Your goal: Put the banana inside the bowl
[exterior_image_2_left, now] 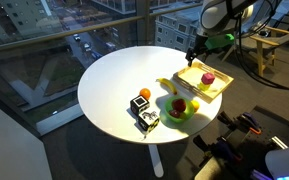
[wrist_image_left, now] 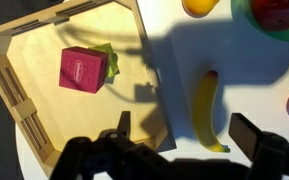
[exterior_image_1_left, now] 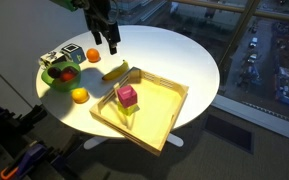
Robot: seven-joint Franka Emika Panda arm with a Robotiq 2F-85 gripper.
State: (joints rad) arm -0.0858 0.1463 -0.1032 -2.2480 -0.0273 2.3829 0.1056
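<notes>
While the banana (exterior_image_1_left: 116,71) lies flat on the white table (exterior_image_1_left: 174,55), the task stands at the approach step; no grasp is made. The gripper (exterior_image_1_left: 106,44) hangs above the table with its jaws wide apart and nothing between them.

Location of items: in the wrist view the banana (wrist_image_left: 208,110) lies lengthwise just beside the outer wall of the wooden tray (wrist_image_left: 24,95), apart from it, with its nearer end between the two fingers (wrist_image_left: 254,135). The bowl (exterior_image_1_left: 62,72) sits on the banana's far side from the tray, near it but not touching, and holds red items. One orange fruit (exterior_image_1_left: 92,54) and another (exterior_image_1_left: 79,95) rest on the table close to the bowl. A pink block (exterior_image_1_left: 127,96) stands inside the tray.

Assessment: the next move calls for a descent over the banana's middle, jaws straddling its width, not its length. The tray wall is close to one finger's path, so the clearance on that side wants care. The carry to the bowl is short, though its contents leave limited room.
</notes>
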